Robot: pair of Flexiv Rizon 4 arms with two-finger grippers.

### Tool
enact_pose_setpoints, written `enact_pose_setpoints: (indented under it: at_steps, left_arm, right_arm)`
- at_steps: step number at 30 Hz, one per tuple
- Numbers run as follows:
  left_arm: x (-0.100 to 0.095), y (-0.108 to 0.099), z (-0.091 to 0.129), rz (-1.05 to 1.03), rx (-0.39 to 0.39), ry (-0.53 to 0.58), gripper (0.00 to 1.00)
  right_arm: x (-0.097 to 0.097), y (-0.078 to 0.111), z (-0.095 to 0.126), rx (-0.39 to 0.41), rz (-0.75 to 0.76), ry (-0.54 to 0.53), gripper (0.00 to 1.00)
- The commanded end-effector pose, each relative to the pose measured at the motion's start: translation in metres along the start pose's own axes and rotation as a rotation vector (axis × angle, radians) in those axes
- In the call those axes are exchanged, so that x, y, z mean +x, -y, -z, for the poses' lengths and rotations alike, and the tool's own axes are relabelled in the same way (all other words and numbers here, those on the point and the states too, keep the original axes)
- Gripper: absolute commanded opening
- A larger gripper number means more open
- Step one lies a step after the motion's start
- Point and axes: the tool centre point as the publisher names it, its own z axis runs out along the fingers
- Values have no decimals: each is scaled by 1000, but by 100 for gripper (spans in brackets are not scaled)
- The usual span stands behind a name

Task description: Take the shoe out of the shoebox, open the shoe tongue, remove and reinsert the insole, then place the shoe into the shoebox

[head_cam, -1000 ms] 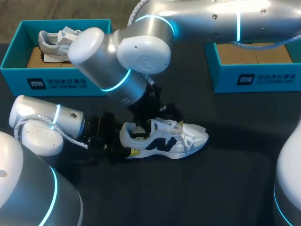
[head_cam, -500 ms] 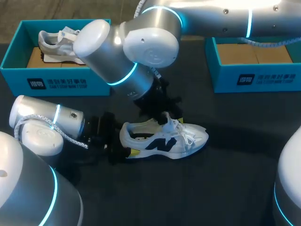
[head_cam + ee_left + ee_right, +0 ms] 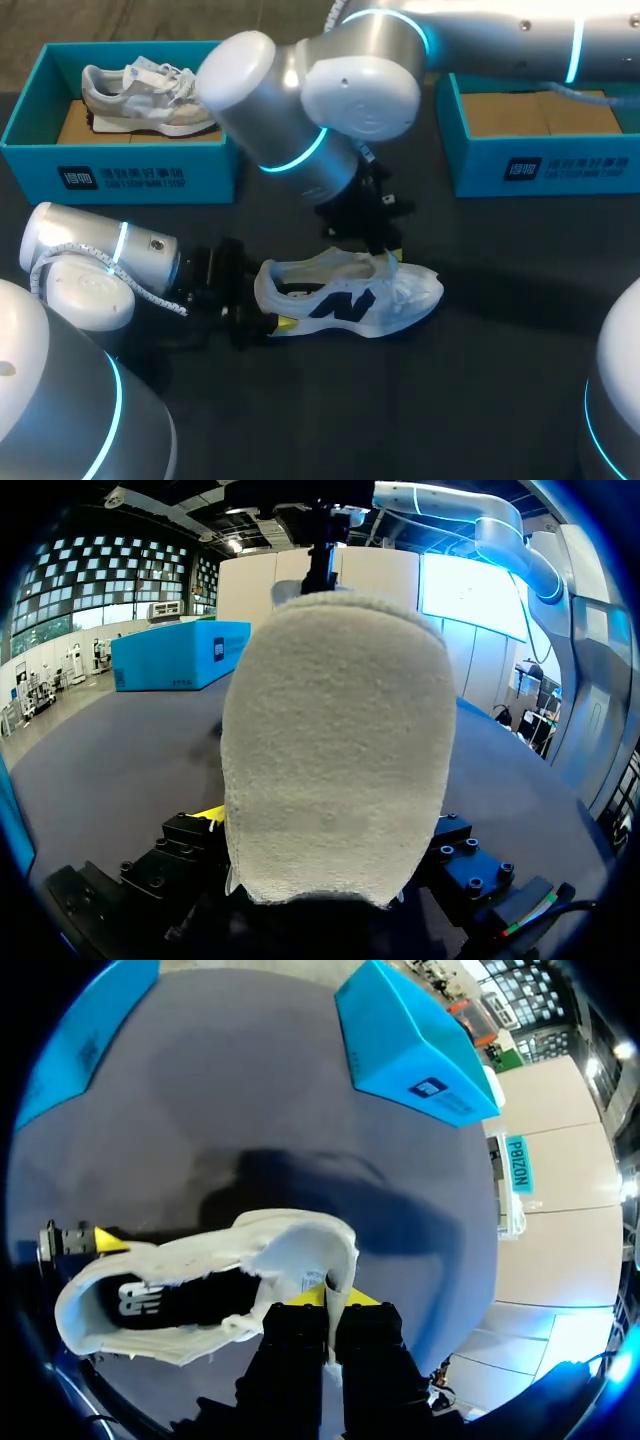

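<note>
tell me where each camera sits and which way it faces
Head view: fixed above and behind the robot, looking down on the table; left gripper at the heel of the shoe, right gripper at its tongue.
Left wrist view: on the left wrist, facing along its fingers at the heel, which fills the view.
Right wrist view: on the right wrist, looking down into the shoe; its yellow tips pinch the tongue.
Shared: all show the shoe; head and right wrist views both show the left gripper at the heel.
</note>
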Motion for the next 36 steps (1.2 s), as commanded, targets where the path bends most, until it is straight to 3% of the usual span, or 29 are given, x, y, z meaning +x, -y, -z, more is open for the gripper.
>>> enact_pose_setpoints:
  at_steps: [1, 9, 13, 18, 20, 27, 31, 36]
  left_arm:
    - [-1, -4, -1, 1, -5, -2, 0]
    - [-1, -4, -1, 1, -5, -2, 0]
    - [-1, -4, -1, 1, -5, -2, 0]
    - [-1, -4, -1, 1, -5, -2, 0]
    - [-1, -4, -1, 1, -5, -2, 0]
    - [-1, -4, -1, 1, -5, -2, 0]
    - [-1, -4, -1, 1, -5, -2, 0]
    - [-1, -4, -1, 1, -5, -2, 0]
  right_arm:
    - [-13, -4, -11, 3, -152, -51, 0]
    - [-27, -8, -32, 23, -159, -67, 0]
    - [-29, -5, -48, 45, -160, -86, 6]
    - [-27, -5, -66, 58, -147, -105, 23]
    - [-25, -5, -72, 61, -148, -122, 34]
    - [-23, -7, -82, 61, -158, -152, 49]
    - [-22, -9, -81, 47, -152, -167, 55]
    - [-25, -10, -63, -13, -112, -221, 72]
